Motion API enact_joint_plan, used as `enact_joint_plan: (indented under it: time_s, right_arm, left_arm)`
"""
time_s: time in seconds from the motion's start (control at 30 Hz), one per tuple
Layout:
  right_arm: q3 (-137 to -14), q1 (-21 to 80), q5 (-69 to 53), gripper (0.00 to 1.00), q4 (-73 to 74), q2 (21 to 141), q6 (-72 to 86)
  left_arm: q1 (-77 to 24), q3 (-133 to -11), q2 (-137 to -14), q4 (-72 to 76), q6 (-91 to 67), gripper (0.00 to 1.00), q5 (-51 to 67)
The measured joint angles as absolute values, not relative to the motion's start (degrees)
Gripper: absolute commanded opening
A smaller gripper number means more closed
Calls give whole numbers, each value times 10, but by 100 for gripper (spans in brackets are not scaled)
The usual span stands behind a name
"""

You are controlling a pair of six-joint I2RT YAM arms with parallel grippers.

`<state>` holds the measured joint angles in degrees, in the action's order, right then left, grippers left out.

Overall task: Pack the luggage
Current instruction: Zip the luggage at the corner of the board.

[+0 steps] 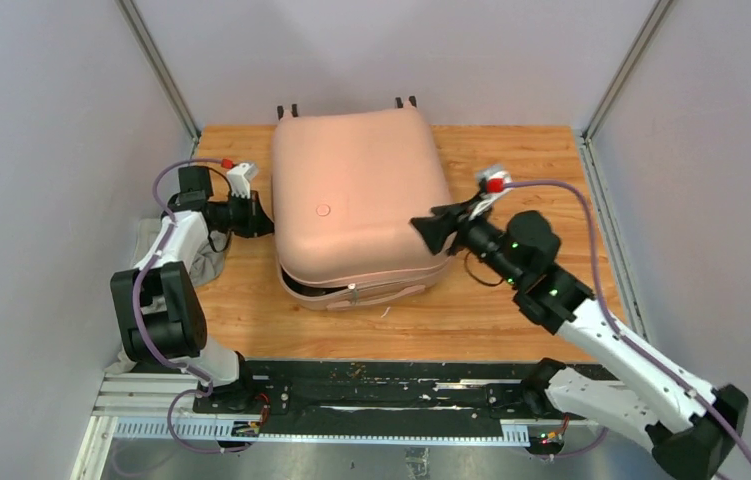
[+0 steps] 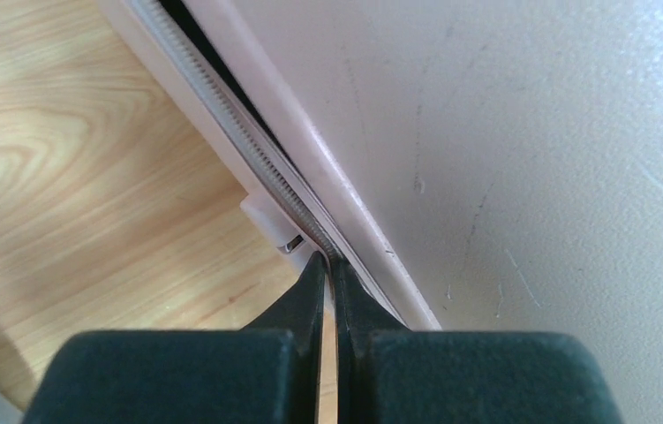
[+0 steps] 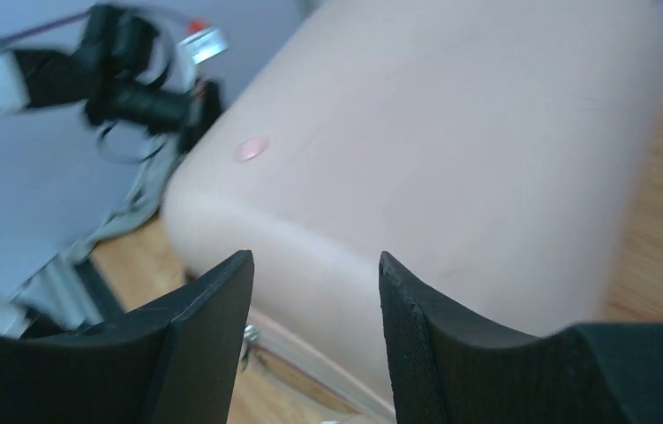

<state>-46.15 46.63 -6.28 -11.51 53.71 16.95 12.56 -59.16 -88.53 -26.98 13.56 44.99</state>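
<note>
Left tool (image 2: 327, 265) is noted fully closed, tips set at the zipper track (image 2: 248, 146) on the left side of the pale pink luggage (image 1: 356, 200), which is laid flat mid-desk (image 1: 521, 310) with its near edge slightly ajar, while the right tool (image 3: 314, 269) is held parted, gripping nothing, by the near right corner.

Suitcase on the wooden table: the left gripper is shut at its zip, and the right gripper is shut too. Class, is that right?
No. The right gripper is open, as the right wrist view shows. The left gripper is shut at the zip of the suitcase.
</note>
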Motion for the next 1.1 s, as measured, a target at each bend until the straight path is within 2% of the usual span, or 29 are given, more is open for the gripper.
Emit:
enact_joint_plan:
  time_s: [0.1,0.23,0.37,0.53,0.7,0.83,0.87,0.97,1.1]
  right_arm:
    - [-484,353,-41,58,-55,510,200]
    - [-513,215,-39,56,13,578,227]
    - [-570,121,-40,54,49,720,246]
    - [-751,95,-52,51,75,914,248]
    - [-922,92,-122,50,75,1066,256]
    - [-1010,93,-184,53,85,1131,251]
    - [-1023,93,-195,54,87,1138,248]
    - [-1055,95,-230,59,107,1141,236]
    - [-1016,97,-227,60,138,1088,230]
  left_arm:
    - [105,-580,-870,-278,149,0,446]
    - [58,-569,-847,-291,167,0,419]
    - [-2,-567,-830,-311,184,0,389]
    - [-70,-565,-819,-327,202,0,372]
    - [-129,-552,-800,-332,237,26,351]
    - [-146,-555,-792,-389,284,57,364]
    - [-141,-556,-791,-413,296,61,376]
    - [-93,-582,-791,-491,331,63,411]
    - [48,-672,-794,-549,358,61,450]
